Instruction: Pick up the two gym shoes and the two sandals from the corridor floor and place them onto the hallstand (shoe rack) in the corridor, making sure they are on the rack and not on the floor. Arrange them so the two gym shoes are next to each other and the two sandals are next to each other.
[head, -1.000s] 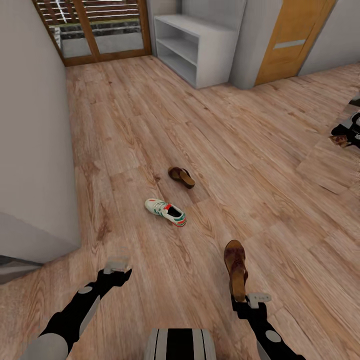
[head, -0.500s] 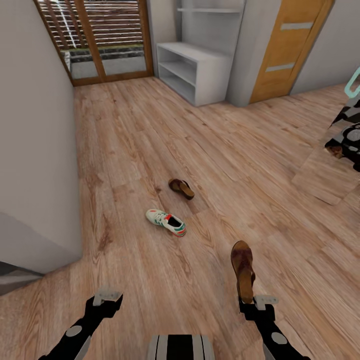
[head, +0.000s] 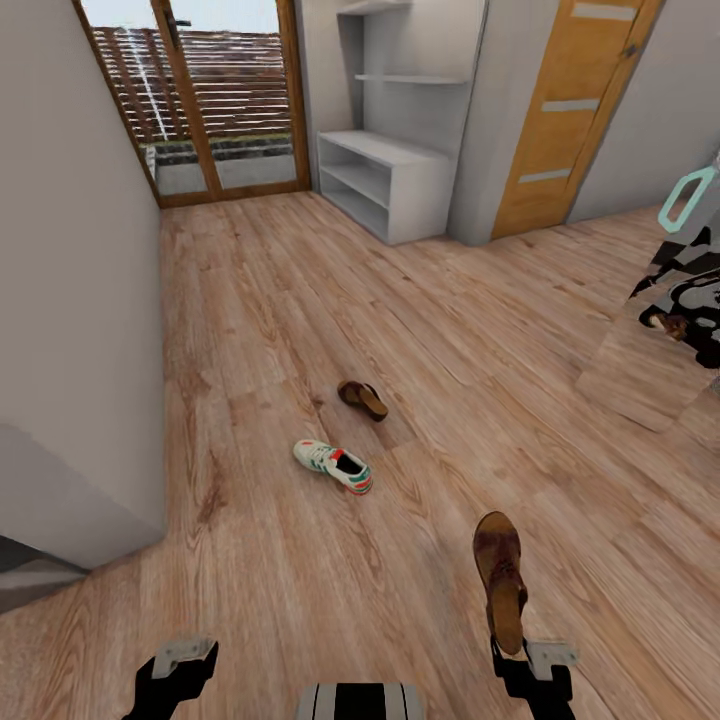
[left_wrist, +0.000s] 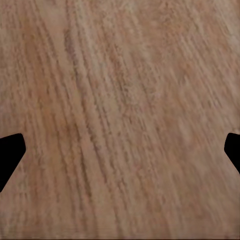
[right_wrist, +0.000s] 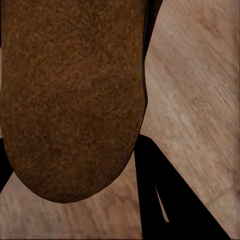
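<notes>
My right gripper (head: 515, 648) is shut on the heel end of a dark brown sandal (head: 499, 575), which points away from me above the corridor floor (head: 560, 420). In the right wrist view the sandal (right_wrist: 70, 100) looms close, with a dark finger (right_wrist: 160, 200) beside it. The other sandal (head: 362, 398) lies on the planks ahead, and a white gym shoe (head: 333, 466) with green stripes lies just nearer. The second gym shoe is out of view. My left gripper (head: 185, 655) hangs open over bare floor, its fingertips (left_wrist: 10, 155) spread wide. The white-grey hallstand (head: 385, 185) stands far ahead.
A grey wall (head: 70, 300) runs along the left. A glazed wooden door (head: 200, 100) closes the corridor's far end, and an orange door (head: 565, 110) stands right of the hallstand. A mirror (head: 685, 200) stands at the right edge.
The camera has tilted upward, showing more of the hallstand and far doors. Both arms have sunk toward the picture's lower edge. The right gripper still holds the sandal.
</notes>
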